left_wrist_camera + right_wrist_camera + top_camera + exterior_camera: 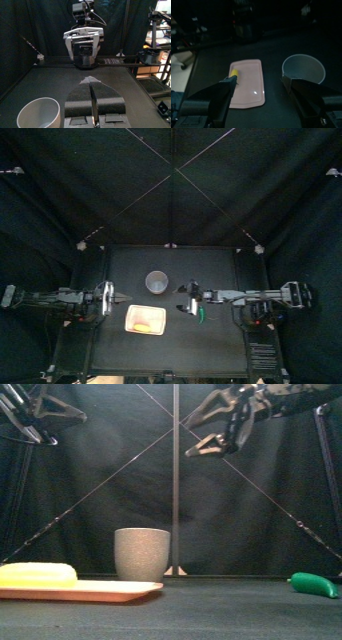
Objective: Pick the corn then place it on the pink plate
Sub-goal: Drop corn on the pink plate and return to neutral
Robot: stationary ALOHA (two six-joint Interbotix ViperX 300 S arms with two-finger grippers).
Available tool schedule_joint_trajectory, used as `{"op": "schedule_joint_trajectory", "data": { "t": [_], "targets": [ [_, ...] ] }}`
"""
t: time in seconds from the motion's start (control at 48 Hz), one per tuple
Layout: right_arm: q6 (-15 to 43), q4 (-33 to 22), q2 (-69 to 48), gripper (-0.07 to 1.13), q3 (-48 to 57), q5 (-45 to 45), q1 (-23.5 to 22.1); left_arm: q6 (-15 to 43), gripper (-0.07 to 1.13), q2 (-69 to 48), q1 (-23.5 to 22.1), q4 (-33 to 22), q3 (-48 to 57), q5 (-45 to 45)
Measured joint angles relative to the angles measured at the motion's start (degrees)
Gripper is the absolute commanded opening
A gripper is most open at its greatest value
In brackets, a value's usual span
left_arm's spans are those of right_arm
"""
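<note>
Yellow corn (138,327) seen on pink tray (150,312); judged light, stiff, smooth, best gripped across middle. Above, right fingers (304,95) spread; left fingers (80,97) closed.

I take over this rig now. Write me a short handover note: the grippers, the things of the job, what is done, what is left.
Left gripper: shut, empty, rests at the table's left side.
Right gripper: open, empty, high above the table near the middle.
Corn lies on the pink plate, front left. Grey cup stands behind the plate. Green toy lies on the table to the right.
Done: corn is on the plate.
Left: probably only parking the right arm.
</note>
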Motion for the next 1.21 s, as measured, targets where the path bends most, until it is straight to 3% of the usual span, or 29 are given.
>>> {"op": "schedule_joint_trajectory", "data": {
  "t": [0.292, 0.479, 1.208],
  "targets": [
    [0.09, 0.18, -21.88, 1.05, 11.95, -1.67, -0.09, 0.00, -0.02, 0.00, 0.62, 0.18, 0.00, 0.00],
    [0.00, 0.00, -29.44, 1.05, 16.08, -1.76, -0.09, 0.00, -0.02, -0.09, 0.97, -0.44, 0.00, 0.00],
    [-0.09, -2.11, -32.96, 1.05, 23.73, -2.37, -1.49, -0.09, -0.02, -0.09, 1.41, -1.05, 0.79, 0.00]
  ]
}}
